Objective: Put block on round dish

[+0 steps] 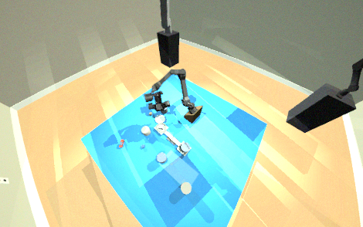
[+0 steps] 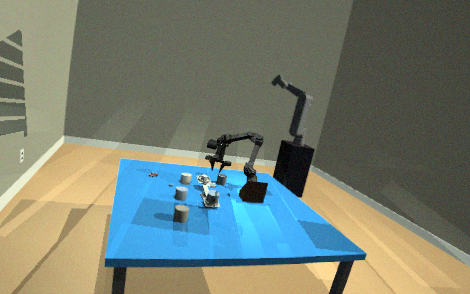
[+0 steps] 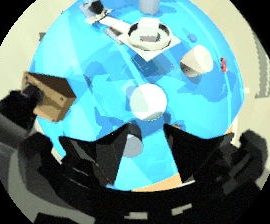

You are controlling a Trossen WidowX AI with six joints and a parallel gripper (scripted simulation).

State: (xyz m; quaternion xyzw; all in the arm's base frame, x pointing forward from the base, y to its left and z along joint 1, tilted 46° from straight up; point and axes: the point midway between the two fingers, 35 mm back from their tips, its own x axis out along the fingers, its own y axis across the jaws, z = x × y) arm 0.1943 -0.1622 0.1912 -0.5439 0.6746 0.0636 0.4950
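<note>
My gripper (image 1: 159, 107) (image 2: 216, 170) (image 3: 146, 126) is partly open and empty, above the table. A grey cup (image 2: 222, 179) (image 3: 133, 146) stands on the table below it, partly hidden by a finger in the wrist view. The white round dish (image 1: 160, 119) (image 3: 148, 102) lies between that cup and the balance (image 1: 173, 139) (image 2: 206, 191) (image 3: 115, 23), with nothing seen on it. The near end of the balance has no cup; a pale block (image 3: 149, 25) sits uncovered inside its ring. The other cup (image 1: 184, 147) (image 2: 213, 196) stands on the far end.
Beside the balance stand a pale cup (image 1: 146, 130) (image 2: 186, 178) (image 3: 198, 60), a grey cup (image 1: 161, 157) (image 2: 181, 193) and another cup (image 1: 186, 188) (image 2: 181, 214). A red object (image 1: 121, 143) (image 2: 153, 175) (image 3: 224, 64) and a small tan object (image 1: 150, 113) lie on the table.
</note>
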